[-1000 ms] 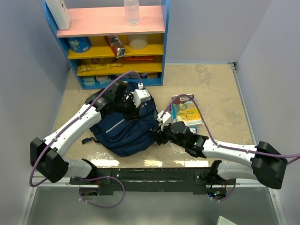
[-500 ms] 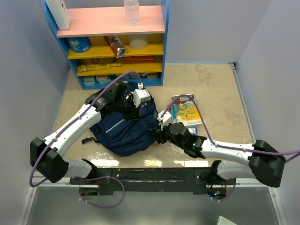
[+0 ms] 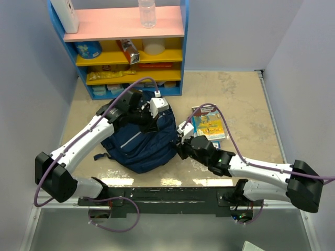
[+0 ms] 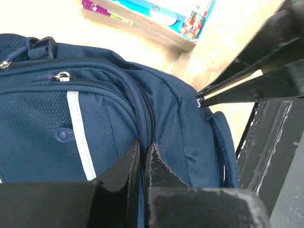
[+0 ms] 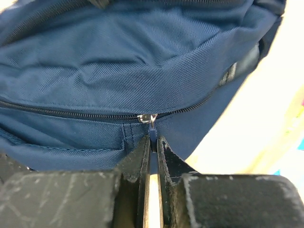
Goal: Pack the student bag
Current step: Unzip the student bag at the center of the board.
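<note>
Nearest the arm bases, the right end effector (image 3: 181, 149) lies low over the table (image 3: 246, 99) at the right-hand edge of the student bag (image 3: 137, 145). Its wrist view shows the two fingers (image 5: 135, 159) drawn together on the small blue zipper pull (image 5: 152, 128), which hangs from a silver slider on a long zip across the navy fabric. The student bag lies flat on the table just left of centre, between the two arms. Its front faces up and a thin pale stripe (image 4: 80, 135) runs across the mesh panel. The left arm reaches over it from the left, so that the left end effector (image 3: 151, 117) sits over the bag's right side. There its fingers (image 4: 124, 166) are closed to a sliver, pinching the bag's fabric beside a curved zip seam, while a second silver slider (image 4: 61, 75) rests on a pocket zip nearby. Just beyond the right end effector, near the bag's right side, a small stack of colourful books (image 3: 208, 124) lies on the table. Farthest back, against the wall, stands a blue shelf unit (image 3: 104, 23) with a pink top and yellow shelves. A clear bottle (image 3: 147, 12) and a white container (image 3: 65, 14) stand on top of it.
</note>
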`<state>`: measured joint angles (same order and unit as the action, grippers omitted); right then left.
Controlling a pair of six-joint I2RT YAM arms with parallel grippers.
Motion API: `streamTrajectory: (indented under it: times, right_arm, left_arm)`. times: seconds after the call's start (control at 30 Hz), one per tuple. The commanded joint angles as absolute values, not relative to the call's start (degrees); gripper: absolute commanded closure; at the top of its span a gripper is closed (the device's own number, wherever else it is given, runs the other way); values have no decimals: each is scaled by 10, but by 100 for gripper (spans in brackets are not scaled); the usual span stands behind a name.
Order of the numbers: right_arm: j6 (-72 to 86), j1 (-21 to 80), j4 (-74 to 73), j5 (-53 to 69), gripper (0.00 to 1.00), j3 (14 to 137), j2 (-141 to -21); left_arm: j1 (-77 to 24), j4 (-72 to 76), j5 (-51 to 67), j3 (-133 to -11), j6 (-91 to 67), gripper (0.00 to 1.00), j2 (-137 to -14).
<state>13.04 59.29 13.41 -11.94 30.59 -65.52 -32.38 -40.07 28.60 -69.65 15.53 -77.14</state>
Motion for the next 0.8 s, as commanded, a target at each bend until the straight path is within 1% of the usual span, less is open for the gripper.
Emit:
streamTrajectory:
  times: [0.0,0.27,0.43,0.57,0.77]
  right_arm:
    - [132,592,74,-161,100,359,-609]
    - [153,617,7,-185,100,381,-628]
    - [170,670,-29,-229,100,408,-647]
    - [185,696,-48,-242,100,429,-653]
    - [207,744,-78,-263,100,445,-660]
  left_arm:
    - [-327,-316,349,-705,136,100,-790]
    - [-335,-286,359,-705,108,100,-831]
    - [-335,-262,340,-704,96,100,-831]
    - [-335,-262,334,-707,101,100,-840]
    - [-335,-256,281,-708,105,100,-841]
